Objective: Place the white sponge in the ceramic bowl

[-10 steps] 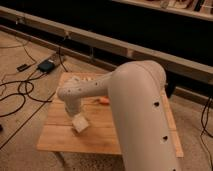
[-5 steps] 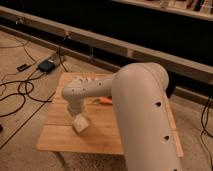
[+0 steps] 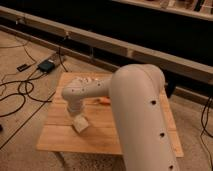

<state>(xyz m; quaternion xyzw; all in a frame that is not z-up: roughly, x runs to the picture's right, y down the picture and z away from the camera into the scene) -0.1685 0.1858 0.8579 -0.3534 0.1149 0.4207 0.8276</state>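
The white sponge [image 3: 80, 124] is a small white block at the front left of the wooden table [image 3: 60, 140]. My gripper [image 3: 77, 115] points down from the wrist right above the sponge and seems to touch its top. I cannot tell if it holds the sponge. My thick white arm [image 3: 137, 110] crosses the table and covers its middle and right side. The ceramic bowl is hidden from view.
An orange carrot [image 3: 104, 100] lies just in front of the forearm. A whitish object [image 3: 88, 80] peeks out at the table's back edge. Black cables [image 3: 20, 92] and a small box [image 3: 46, 66] lie on the floor to the left. A dark wall runs behind.
The wrist has shifted slightly to the right above the sponge. The sponge stays in about the same place.
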